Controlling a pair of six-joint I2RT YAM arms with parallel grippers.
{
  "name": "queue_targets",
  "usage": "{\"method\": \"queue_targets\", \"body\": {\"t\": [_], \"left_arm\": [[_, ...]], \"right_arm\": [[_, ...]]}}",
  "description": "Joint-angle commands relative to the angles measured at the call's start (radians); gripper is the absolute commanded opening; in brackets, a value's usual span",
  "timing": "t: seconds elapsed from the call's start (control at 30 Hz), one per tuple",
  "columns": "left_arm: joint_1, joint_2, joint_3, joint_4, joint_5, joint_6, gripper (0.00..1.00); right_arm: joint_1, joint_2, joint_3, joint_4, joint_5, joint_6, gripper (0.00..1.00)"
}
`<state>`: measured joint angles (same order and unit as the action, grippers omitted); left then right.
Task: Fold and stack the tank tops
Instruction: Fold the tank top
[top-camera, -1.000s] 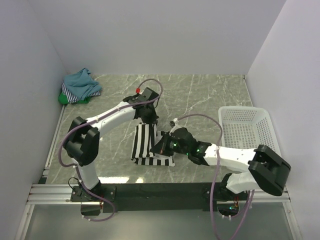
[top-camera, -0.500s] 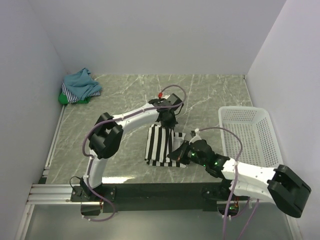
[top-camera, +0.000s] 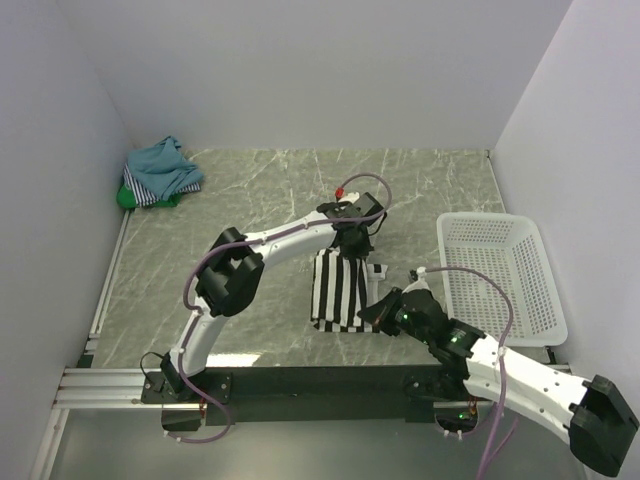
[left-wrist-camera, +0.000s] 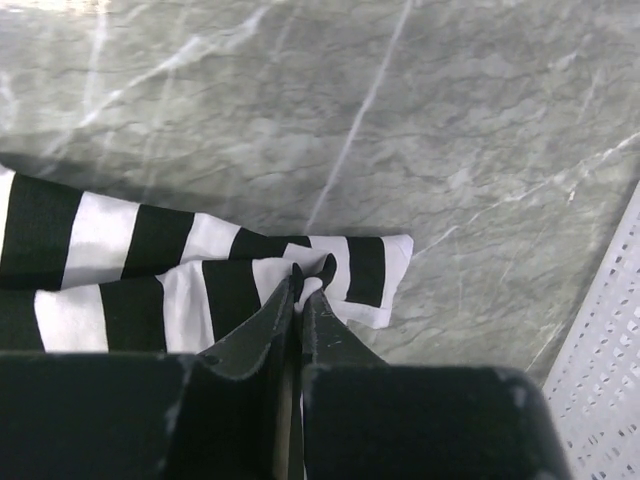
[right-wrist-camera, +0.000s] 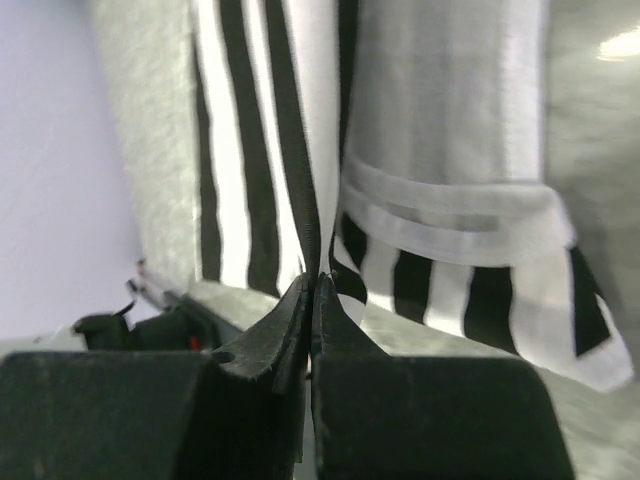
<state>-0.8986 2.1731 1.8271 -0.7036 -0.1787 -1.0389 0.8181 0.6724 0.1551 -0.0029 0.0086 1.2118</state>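
**Both pincers clamped on the striped top, beside the basket**

One white lattice basket (top-camera: 497, 272) sits on the worktop (top-camera: 250, 200) against the right edge, toward the near right corner. Its lattice floor shows bare across the whole inside. In the left wrist view only a corner of it (left-wrist-camera: 612, 330) shows, cut off by the frame.

The striped top (top-camera: 338, 290) lies folded into a narrow panel near the near edge, right of the middle, just beside the basket and apart from it. The left pincer (top-camera: 352, 248) is clenched on its far end, and the wrist view shows the fingertips (left-wrist-camera: 308, 285) pinching a small pucker of cloth (left-wrist-camera: 150, 250). The right pincer (top-camera: 372, 312) is clamped on the near right corner. Its wrist view shows the tips (right-wrist-camera: 313, 285) closed on a fold edge of the cloth (right-wrist-camera: 430, 180).

In the far left corner is one heap. A teal top (top-camera: 165, 160) lies uppermost, with a thin-striped top (top-camera: 150, 191) and a green top (top-camera: 127, 197) peeking out beneath it. Both are mostly hidden, and their shapes cannot be made out.

That makes four tops, two pincers and one basket.
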Motion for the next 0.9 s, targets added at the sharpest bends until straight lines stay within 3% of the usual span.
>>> {"method": "queue_targets", "body": {"t": [0.0,0.2,0.33,0.43,0.5,0.67,0.87], "left_arm": [[0.004,0.011,0.058,0.142,-0.09,-0.012,0.1],[-0.01,-0.019,0.002,0.237,-0.071,0.02,0.25],[-0.002,-0.065,-0.04,0.358,0.016,0.086,0.45],[0.021,-0.105,-0.055,0.363,0.048,0.108,0.51],[0.046,-0.168,-0.112,0.36,0.057,0.108,0.54],[0.176,-0.396,-0.372,0.386,0.093,0.069,0.54],[0.234,-0.567,-0.659,0.456,0.175,0.066,0.54]], "right_arm": [[-0.008,-0.048,-0.009,-0.211,-0.01,0.006,0.0],[-0.019,-0.089,0.023,-0.371,0.114,0.003,0.0],[-0.019,-0.088,0.072,-0.469,0.198,-0.001,0.13],[-0.019,-0.086,0.115,-0.531,0.257,-0.015,0.23],[-0.019,-0.079,0.161,-0.575,0.295,-0.04,0.33],[-0.017,-0.017,0.277,-0.638,0.36,-0.1,0.41],[-0.028,0.18,0.346,-0.551,0.384,-0.225,0.57]]}}
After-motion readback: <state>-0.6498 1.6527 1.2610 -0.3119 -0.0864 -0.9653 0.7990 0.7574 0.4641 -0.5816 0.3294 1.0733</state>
